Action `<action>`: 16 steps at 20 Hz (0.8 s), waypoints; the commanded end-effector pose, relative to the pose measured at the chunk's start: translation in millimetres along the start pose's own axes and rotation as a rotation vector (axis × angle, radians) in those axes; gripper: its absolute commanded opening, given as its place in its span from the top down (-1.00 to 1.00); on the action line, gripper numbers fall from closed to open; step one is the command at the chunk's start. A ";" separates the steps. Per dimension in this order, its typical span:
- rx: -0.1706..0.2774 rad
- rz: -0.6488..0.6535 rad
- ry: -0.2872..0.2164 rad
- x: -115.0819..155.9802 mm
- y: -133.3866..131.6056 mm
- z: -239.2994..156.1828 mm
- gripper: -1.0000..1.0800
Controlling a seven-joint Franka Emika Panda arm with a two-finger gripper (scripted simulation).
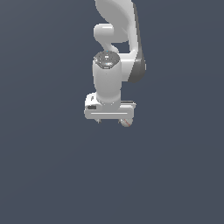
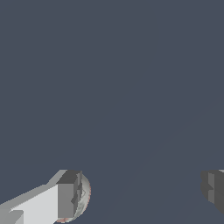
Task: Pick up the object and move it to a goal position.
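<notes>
**Open gripper beside a small ball**

A white robot arm (image 1: pixel 114 52) hangs over a plain dark grey surface; its gripper (image 1: pixel 110 121) has its jaws spread wide, gripping nothing; the tiny whitish-grey ball (image 2: pixel 84 192) with reddish marks sits against one finger (image 2: pixel 69 194), well apart from the other finger (image 2: pixel 213 187).

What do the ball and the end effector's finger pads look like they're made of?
Rendered, so only a guess. The ball: whitish-grey with faint reddish marks, matte, perhaps painted plastic or leather like a baseball; mostly hidden behind one finger. The finger pads: flat dark grey blocks without shine, likely rubber or matte plastic. The end effector body: smooth glossy white, probably plastic shell.
</notes>
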State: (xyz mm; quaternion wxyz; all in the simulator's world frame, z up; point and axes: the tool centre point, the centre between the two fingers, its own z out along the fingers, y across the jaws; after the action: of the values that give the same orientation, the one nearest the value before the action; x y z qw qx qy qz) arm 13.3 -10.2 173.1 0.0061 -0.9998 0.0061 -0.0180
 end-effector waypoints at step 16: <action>-0.002 0.237 -0.011 -24.9 -32.9 23.5 -0.92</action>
State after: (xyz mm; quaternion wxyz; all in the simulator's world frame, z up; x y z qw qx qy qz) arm -7.0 19.0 152.3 0.0070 -0.9940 0.1087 -0.0124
